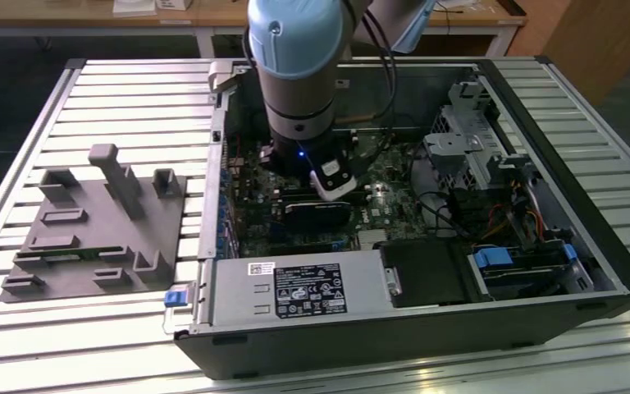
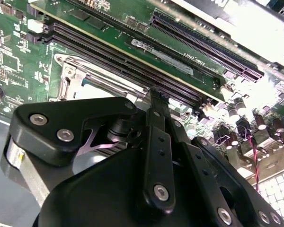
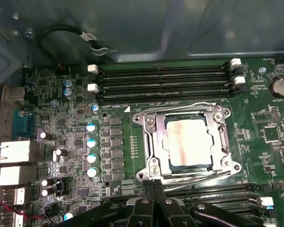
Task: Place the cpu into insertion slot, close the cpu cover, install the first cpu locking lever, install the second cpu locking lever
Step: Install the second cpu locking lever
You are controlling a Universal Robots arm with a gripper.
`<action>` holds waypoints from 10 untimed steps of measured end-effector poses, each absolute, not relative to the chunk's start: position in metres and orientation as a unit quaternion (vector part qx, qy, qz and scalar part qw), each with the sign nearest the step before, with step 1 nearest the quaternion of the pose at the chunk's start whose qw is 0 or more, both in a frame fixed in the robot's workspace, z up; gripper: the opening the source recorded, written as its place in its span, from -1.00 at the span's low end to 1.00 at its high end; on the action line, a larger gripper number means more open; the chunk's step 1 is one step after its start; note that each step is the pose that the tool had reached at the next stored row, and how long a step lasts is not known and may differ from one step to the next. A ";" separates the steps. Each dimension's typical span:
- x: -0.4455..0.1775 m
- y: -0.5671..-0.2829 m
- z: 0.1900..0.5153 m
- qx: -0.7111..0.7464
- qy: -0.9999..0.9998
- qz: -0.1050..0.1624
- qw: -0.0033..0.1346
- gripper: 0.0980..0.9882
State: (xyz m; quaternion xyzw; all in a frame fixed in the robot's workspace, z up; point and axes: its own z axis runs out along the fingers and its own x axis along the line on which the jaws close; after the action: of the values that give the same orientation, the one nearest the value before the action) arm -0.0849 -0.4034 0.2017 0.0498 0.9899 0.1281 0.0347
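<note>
One arm: we see a single grey-and-blue robot arm (image 1: 299, 74) reaching down into the open computer case (image 1: 534, 304) in the exterior view.
Pincer: black pincer (image 3: 154, 189), its fingers (image 3: 148, 187) pressed together with nothing between them – tips just beside the socket's edge, by the memory slots (image 3: 165, 82).
Pincer, other camera: in the second wrist view the pincer (image 2: 155, 97) points at the long black slots, fingertips closed over the green motherboard (image 2: 19, 56).
Cpu: the cpu (image 3: 188, 142), pale tan-silver, lies flat in the insertion slot (image 3: 151, 137).
Cpu cover: the cpu cover (image 3: 217, 142), a silvery frame, lies down around the chip, which shows through its window.
Levers: we see thin wire levers (image 3: 194, 176) along the socket's edges – whether they are latched we cannot tell.
Board: round capacitors (image 3: 91, 142) stand beside the socket.
Counter: the case rests on a slatted metal counter (image 1: 129, 98); a grey fixture plate (image 1: 91, 238) lies toward the exterior view's left, well apart from the case.
</note>
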 end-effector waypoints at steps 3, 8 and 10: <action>-0.086 -0.404 0.200 0.050 0.989 0.132 0.034 -0.98; -0.088 -0.404 0.197 0.050 0.988 0.140 0.034 -0.98; -0.089 -0.404 0.196 0.050 0.988 0.143 0.034 -0.98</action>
State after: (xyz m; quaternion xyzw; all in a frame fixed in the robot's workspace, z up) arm -0.0890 -0.4038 0.1960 0.0502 0.9879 0.1425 0.0339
